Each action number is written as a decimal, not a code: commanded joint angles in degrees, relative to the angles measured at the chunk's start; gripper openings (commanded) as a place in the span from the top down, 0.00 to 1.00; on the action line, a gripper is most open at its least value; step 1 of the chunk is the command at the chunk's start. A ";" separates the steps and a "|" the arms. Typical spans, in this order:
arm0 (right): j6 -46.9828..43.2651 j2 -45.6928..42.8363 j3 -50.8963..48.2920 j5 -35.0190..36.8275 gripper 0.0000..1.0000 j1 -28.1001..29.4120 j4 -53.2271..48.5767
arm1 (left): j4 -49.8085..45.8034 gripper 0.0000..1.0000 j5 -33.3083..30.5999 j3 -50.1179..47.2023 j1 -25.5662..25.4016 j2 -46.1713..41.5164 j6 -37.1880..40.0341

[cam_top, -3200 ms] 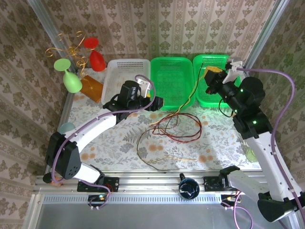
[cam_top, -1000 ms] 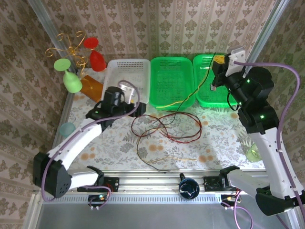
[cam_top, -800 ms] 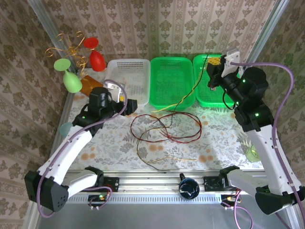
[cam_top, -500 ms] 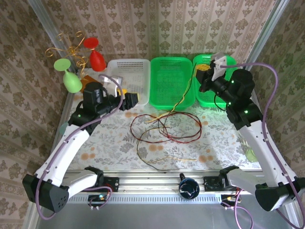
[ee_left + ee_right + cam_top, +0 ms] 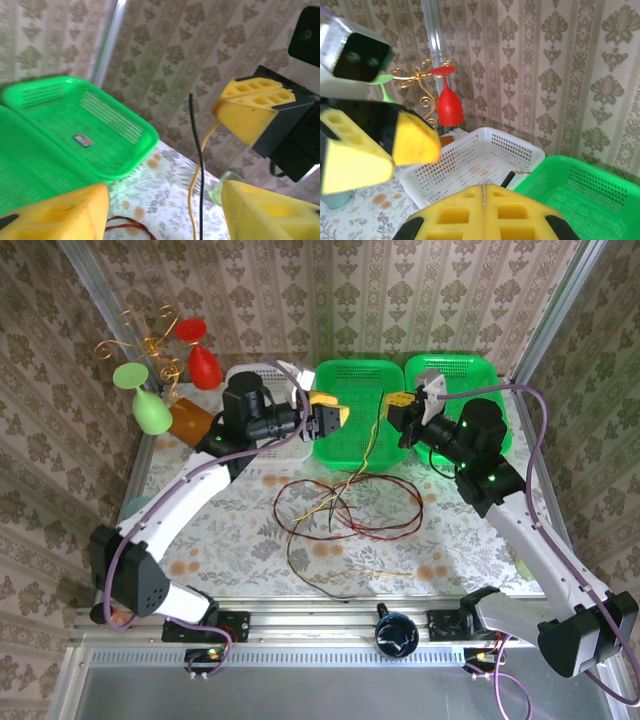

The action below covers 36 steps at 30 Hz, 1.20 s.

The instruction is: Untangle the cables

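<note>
1. Cables (image 5: 338,502): red loops lie tangled flat on table (image 5: 225,530), just in front of middle green basket (image 5: 360,365).
2. Right gripper (image 5: 484,192): pads pressed together on the yellow strand, held up over that basket's right edge (black tip stands free past the pads).
3. Left gripper (image 5: 165,202): jaws well apart, gripping nothing. The black strand (image 5: 200,170) and the yellow one hang ahead of it, in line with the gap, touching neither pad.

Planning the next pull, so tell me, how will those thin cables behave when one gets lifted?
Probably very floppy: the cables curl loosely, and the yellow strand below the right pincer hangs slack. Likely light; crossed loops would probably drag along together.
</note>
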 commanded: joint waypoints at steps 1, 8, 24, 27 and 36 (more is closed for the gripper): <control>-1.73 -1.12 -1.15 -5.17 1.00 0.50 5.79 | 8.34 0.40 8.14 1.11 -0.40 1.36 -2.37; -0.64 -1.74 -1.84 -8.51 1.00 0.54 7.80 | 13.56 0.42 11.93 -1.11 -1.61 3.31 -3.74; 3.10 0.28 -0.15 -9.68 1.00 0.52 11.62 | 21.90 0.56 14.42 -5.54 -3.85 4.95 -8.30; 3.14 0.52 0.08 -9.71 1.00 0.53 11.59 | 23.50 0.65 14.50 -5.64 -4.44 5.56 -9.53; 3.53 0.37 0.34 -9.86 1.00 0.37 11.76 | 23.80 0.94 13.37 -6.90 -4.42 5.35 -9.39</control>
